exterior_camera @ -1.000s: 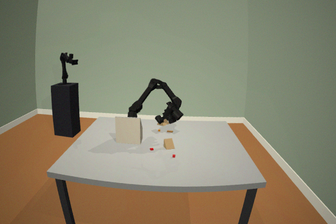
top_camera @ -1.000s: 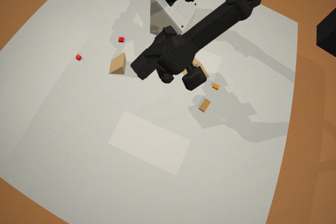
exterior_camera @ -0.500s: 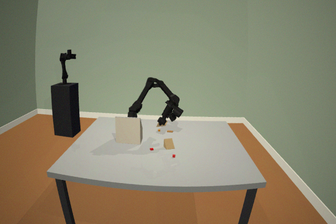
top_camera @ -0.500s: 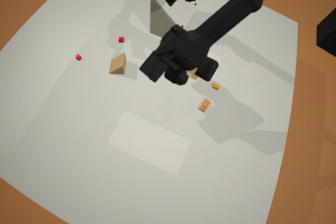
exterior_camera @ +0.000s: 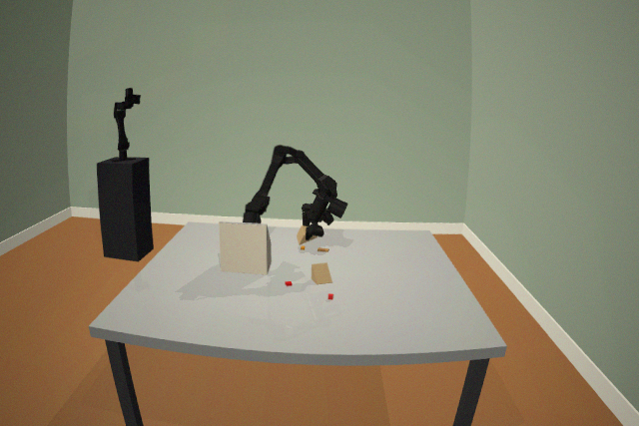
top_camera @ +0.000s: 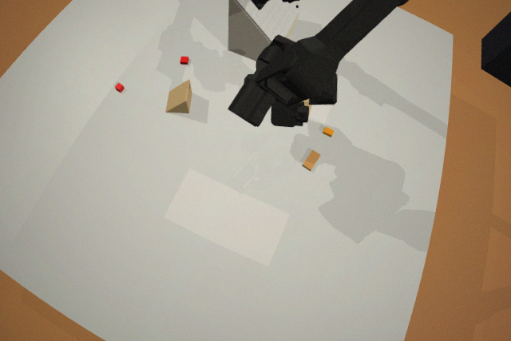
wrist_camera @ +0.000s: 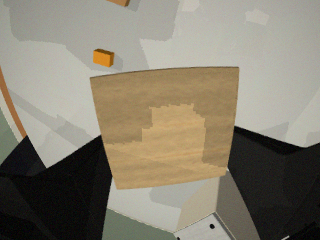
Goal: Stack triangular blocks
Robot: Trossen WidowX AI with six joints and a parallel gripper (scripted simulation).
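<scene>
My gripper [wrist_camera: 166, 132] is shut on one tan triangular block [wrist_camera: 165, 117] [exterior_camera: 303, 234] and holds it above the far part of the table. In the wrist view a broad wood-grained face of it fills the space between the dark fingers. In the top view the hand hides nearly all of it. The other triangular block [top_camera: 178, 97] [exterior_camera: 320, 273] rests on the table, apart from the hand, with a sloped face showing. The two blocks are not touching.
A large pale box-like stand [top_camera: 247, 33] [exterior_camera: 244, 248] is under the arm's base. Two small red cubes [top_camera: 184, 60] [top_camera: 119, 87] lie near the resting block. A small orange block [top_camera: 328, 132] [wrist_camera: 103, 58] and a brown-orange one [top_camera: 311, 160] [exterior_camera: 322, 249] lie near the hand.
</scene>
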